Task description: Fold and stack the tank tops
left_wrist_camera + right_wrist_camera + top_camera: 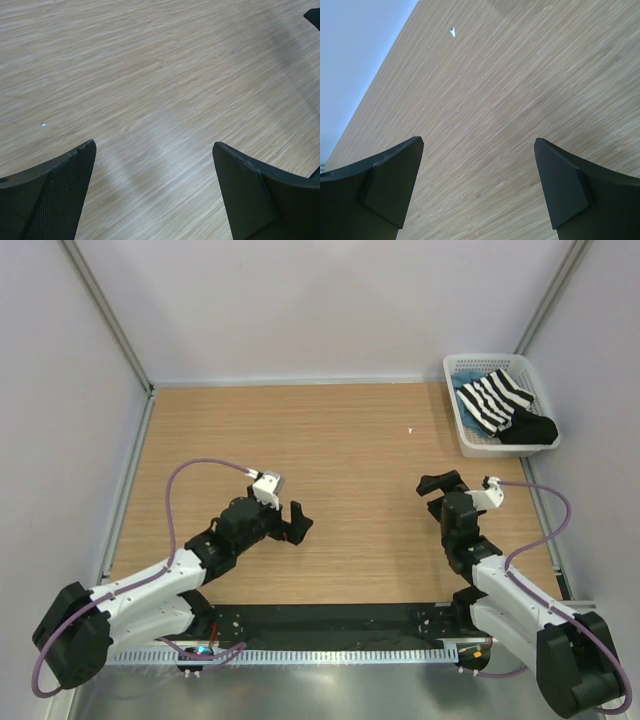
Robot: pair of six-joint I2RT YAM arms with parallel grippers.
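The striped tank top (497, 400), black and white, lies bunched in the white mesh basket (462, 430) at the far right of the table. A bit of teal-blue tank top (463, 380) peeks out under it at the basket's back left. My left gripper (290, 523) hovers open over bare wood left of centre, nothing between its fingers (60, 185). My right gripper (438, 487) is open too, right of centre, well short of the basket. Each wrist view holds only wood grain between the spread jaws.
The wooden table (340, 460) is walled by pale panels at the back and both sides. A tiny white fleck (410, 430) lies on the wood, also seen as a fleck (452, 32) in the right wrist view. A black rail runs along the near edge.
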